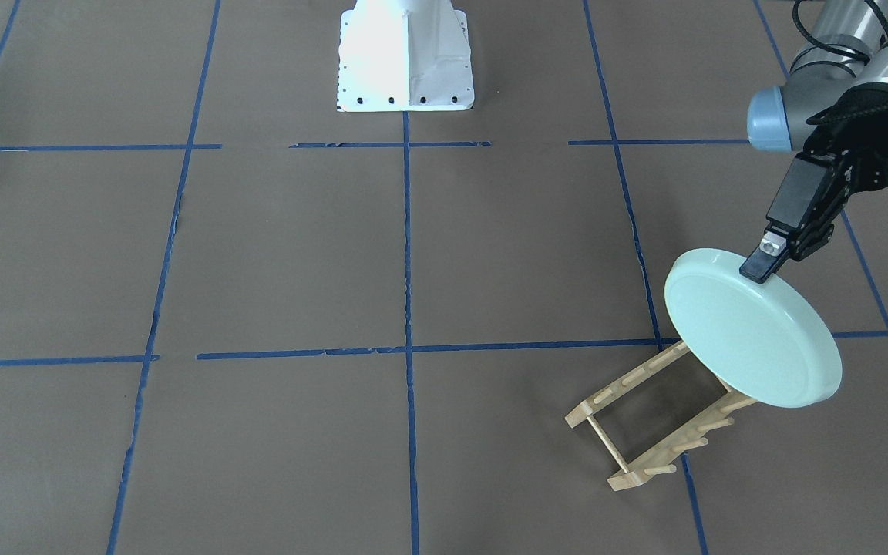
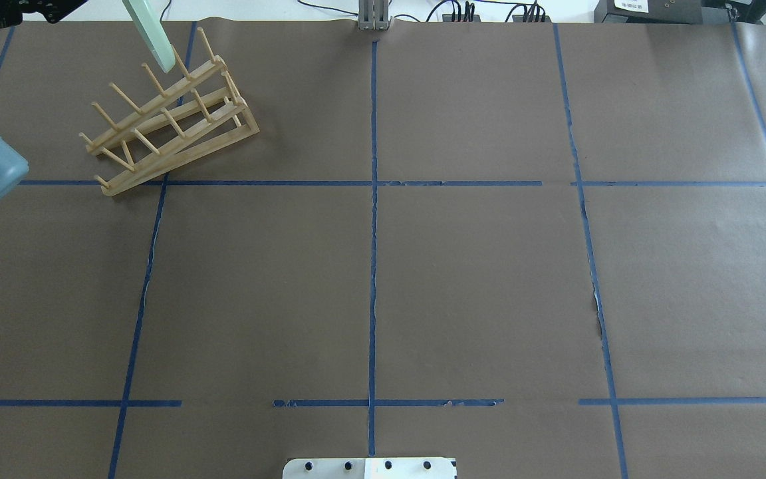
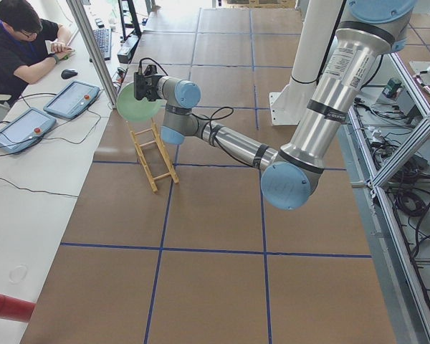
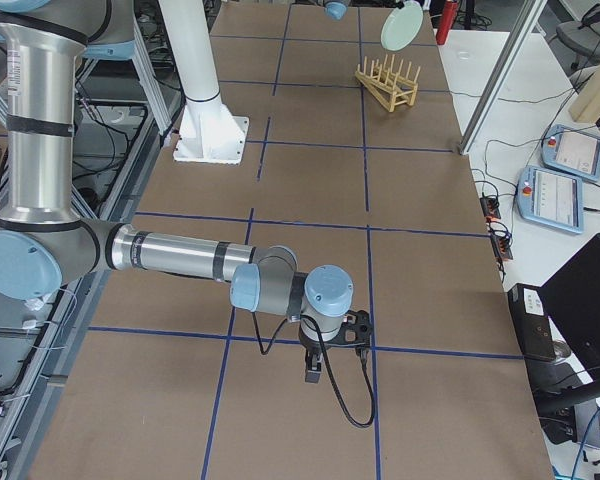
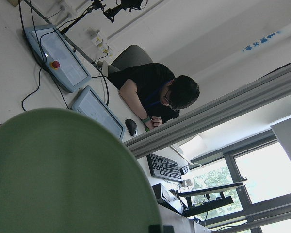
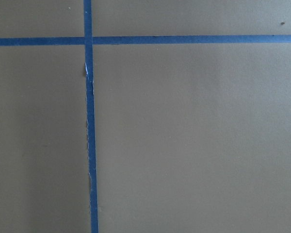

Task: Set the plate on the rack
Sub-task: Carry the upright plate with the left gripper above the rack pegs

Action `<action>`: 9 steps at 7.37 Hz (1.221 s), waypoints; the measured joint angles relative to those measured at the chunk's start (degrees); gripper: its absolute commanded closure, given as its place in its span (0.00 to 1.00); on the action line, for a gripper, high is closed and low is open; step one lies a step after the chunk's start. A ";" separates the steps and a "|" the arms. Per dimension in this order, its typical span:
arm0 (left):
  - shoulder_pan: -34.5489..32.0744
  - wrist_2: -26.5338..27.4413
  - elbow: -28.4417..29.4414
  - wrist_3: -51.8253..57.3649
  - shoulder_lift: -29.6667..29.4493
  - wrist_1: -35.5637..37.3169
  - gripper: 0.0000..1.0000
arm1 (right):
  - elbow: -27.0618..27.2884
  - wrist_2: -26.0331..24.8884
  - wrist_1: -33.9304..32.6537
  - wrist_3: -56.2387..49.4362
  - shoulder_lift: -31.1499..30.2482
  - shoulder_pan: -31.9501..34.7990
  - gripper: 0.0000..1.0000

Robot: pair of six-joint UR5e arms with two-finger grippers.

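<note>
My left gripper (image 1: 760,268) is shut on the rim of the pale mint-green plate (image 1: 752,339) and holds it on edge, tilted, just above the far end of the rack. The wooden rack (image 1: 644,416) stands on the table with its pegs up; in the overhead view the plate's lower edge (image 2: 151,36) hangs beside the end pegs of the rack (image 2: 170,123). I cannot tell whether plate and rack touch. The plate fills the lower left of the left wrist view (image 5: 63,174). My right gripper (image 4: 315,372) points down just above the table, far from the rack; I cannot tell its state.
The robot's white base (image 1: 405,58) stands at the table's middle edge. An operator (image 3: 21,43) sits at a side desk with teach pendants (image 3: 72,99) just beyond the rack. Blue tape lines (image 6: 89,121) cross the brown table.
</note>
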 measured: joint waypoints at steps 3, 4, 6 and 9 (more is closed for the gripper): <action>0.11 0.20 5.15 -0.14 -3.39 -1.49 1.00 | 0.02 0.00 0.06 -0.01 0.00 0.00 0.00; 0.14 0.44 6.63 -0.15 -4.17 -2.04 1.00 | 0.01 0.00 0.06 0.01 0.00 0.00 0.00; 0.26 0.85 9.78 -0.15 -6.25 -2.84 1.00 | 0.03 0.00 0.04 0.03 0.00 0.00 0.00; 0.46 1.17 13.36 -0.07 -7.63 -4.97 1.00 | 0.02 0.00 0.05 0.02 0.00 0.00 0.00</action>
